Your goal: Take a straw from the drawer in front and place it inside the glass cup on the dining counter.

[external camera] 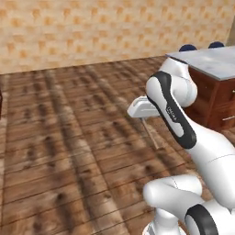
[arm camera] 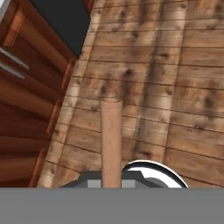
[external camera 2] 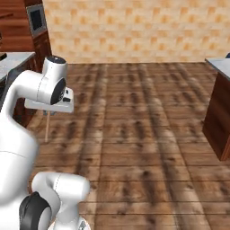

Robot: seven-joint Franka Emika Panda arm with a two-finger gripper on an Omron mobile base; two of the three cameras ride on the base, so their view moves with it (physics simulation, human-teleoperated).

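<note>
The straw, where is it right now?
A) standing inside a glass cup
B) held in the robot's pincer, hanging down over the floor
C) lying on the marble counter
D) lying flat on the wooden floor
B: the straw hangs down from the pincer above the wooden floor, and the hand view shows the straw sticking out from the pincer with floor boards beyond it.

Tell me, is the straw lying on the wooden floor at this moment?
No. In the left base view the straw hangs down from the gripper, which is shut on its top end, with its lower end above the floor.
</note>
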